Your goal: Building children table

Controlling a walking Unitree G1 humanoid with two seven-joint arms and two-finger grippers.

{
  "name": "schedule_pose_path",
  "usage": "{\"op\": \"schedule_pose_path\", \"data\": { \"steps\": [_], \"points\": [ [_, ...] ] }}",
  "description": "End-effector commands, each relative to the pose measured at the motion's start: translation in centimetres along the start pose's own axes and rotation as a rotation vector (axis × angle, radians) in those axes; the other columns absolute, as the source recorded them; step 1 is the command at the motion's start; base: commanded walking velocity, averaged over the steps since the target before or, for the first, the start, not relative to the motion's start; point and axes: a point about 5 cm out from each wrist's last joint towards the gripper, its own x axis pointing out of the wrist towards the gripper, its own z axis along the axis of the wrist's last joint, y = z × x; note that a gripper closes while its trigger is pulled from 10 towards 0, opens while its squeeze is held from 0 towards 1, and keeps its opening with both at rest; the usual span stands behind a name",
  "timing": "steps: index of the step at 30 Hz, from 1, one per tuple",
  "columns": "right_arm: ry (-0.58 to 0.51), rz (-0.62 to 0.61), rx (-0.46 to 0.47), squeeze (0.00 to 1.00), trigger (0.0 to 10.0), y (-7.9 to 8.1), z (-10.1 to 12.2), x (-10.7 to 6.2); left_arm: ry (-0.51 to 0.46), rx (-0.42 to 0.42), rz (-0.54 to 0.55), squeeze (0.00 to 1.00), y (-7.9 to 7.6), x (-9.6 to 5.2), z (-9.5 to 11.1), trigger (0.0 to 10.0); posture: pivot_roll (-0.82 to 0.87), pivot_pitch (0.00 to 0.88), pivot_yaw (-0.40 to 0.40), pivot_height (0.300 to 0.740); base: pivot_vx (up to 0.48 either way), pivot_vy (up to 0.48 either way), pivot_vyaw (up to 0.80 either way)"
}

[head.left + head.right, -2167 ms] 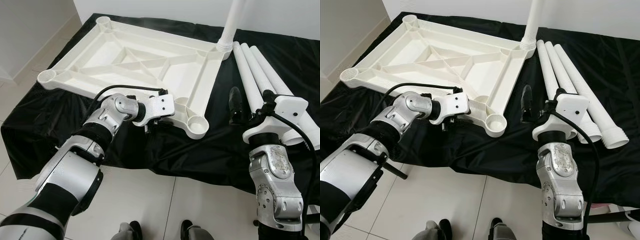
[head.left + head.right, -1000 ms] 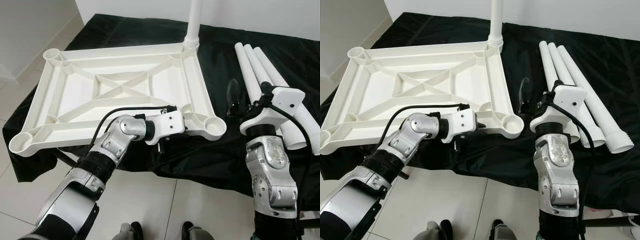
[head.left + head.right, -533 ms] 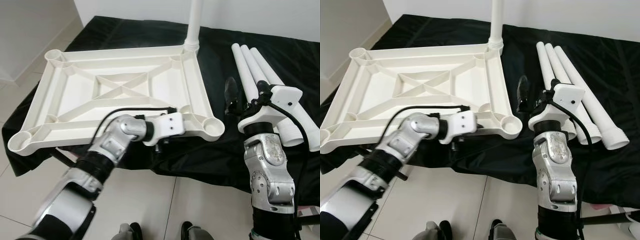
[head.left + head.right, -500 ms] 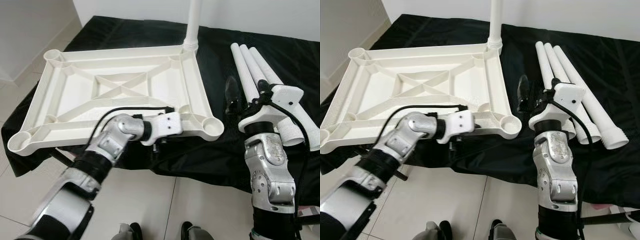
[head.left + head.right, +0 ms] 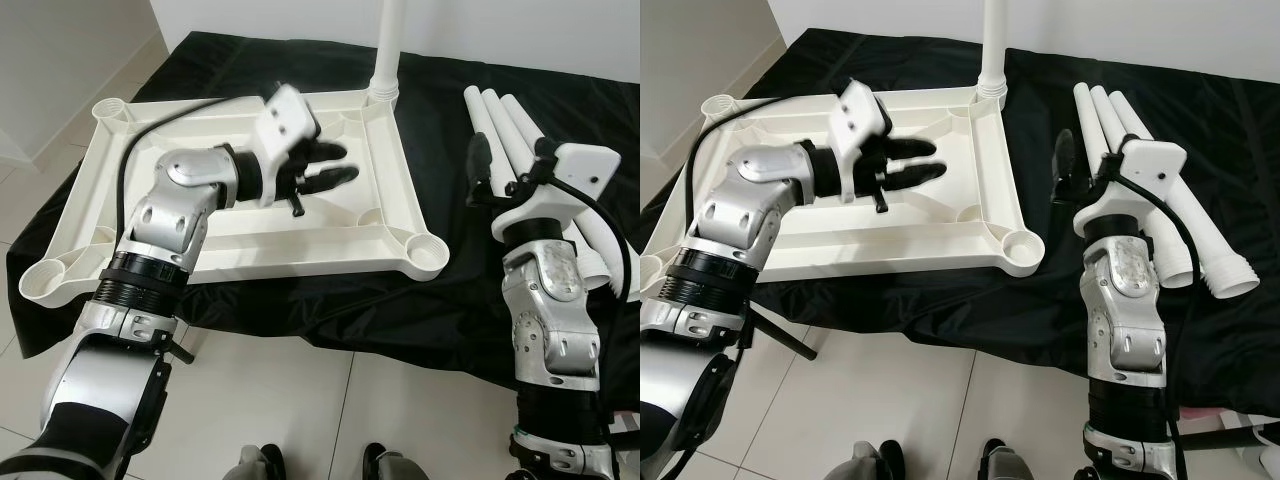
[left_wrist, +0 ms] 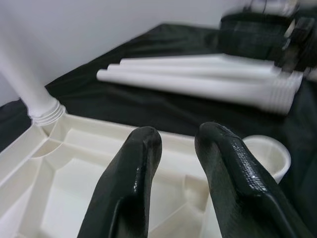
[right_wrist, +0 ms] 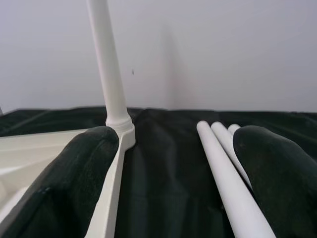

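The left gripper is hovering over the middle of the upturned white tabletop, its two black fingers parted narrowly and holding nothing, pointing toward three o'clock. The right gripper is hanging with fingers spread wide and empty, aimed toward twelve o'clock, with the three loose white legs lying side by side just ahead of it. One leg is standing upright in the tabletop's far corner socket, at twelve o'clock. Everything is resting on a black cloth.

Tabletop on cloth; legs right.
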Motion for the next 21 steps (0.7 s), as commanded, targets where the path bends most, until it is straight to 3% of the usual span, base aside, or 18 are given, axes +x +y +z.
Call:
{"op": "schedule_pose_path", "data": {
  "steps": [1,7,16,21],
  "points": [
    [0.016,-0.032,-0.034,0.0,10.0,-0.6,-0.3,0.4,-0.031,-0.01,0.136,0.0,1.0,-0.6,0.9,10.0,-0.09,0.202,0.047,0.74,0.0,0.0,0.0],
    [0.127,-0.111,-0.099,0.0,10.0,-1.8,-1.6,2.5,0.041,-0.086,0.427,0.0,2.4,-2.0,-0.5,10.0,-0.09,0.202,0.041,0.74,0.0,0.0,0.0],
    [0.251,-0.126,-0.113,0.0,10.0,-2.2,-2.6,4.4,0.148,-0.171,0.475,0.0,-0.2,-2.2,-3.0,10.0,-0.08,0.203,0.02,0.74,0.0,0.0,0.0],
    [0.338,-0.18,-0.083,0.0,10.0,-2.7,-3.3,5.1,0.17,-0.189,0.484,0.0,-0.6,-2.3,-3.4,10.0,-0.07,0.202,0.011,0.74,0.0,0.0,0.0]
  ]
}}
